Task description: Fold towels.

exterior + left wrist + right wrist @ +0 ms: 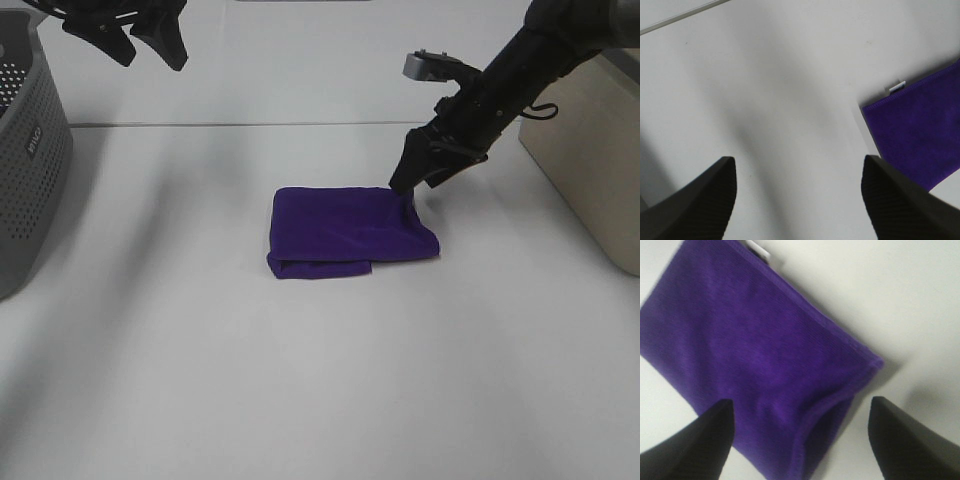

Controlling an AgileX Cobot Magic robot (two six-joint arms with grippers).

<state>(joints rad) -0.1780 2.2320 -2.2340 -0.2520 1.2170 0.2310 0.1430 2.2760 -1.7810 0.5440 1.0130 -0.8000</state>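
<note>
While the folded purple towel [345, 232] lies on the white surface [320, 380], the right claw [412, 176] hovers released above its corner; the left claw [145, 42] hangs released, well apart.

One purple towel [345, 232] lies folded on one white table [300, 380], and it carries one small white tag [897, 87]. There are two grippers: the left gripper [145, 42], with two dark fingers spread apart over bare table, and the right gripper [420, 175], with two fingers spread apart, the towel lying below and between its jaws. One grey perforated basket [30, 170] is present. One beige box [595, 150] is present.
</note>
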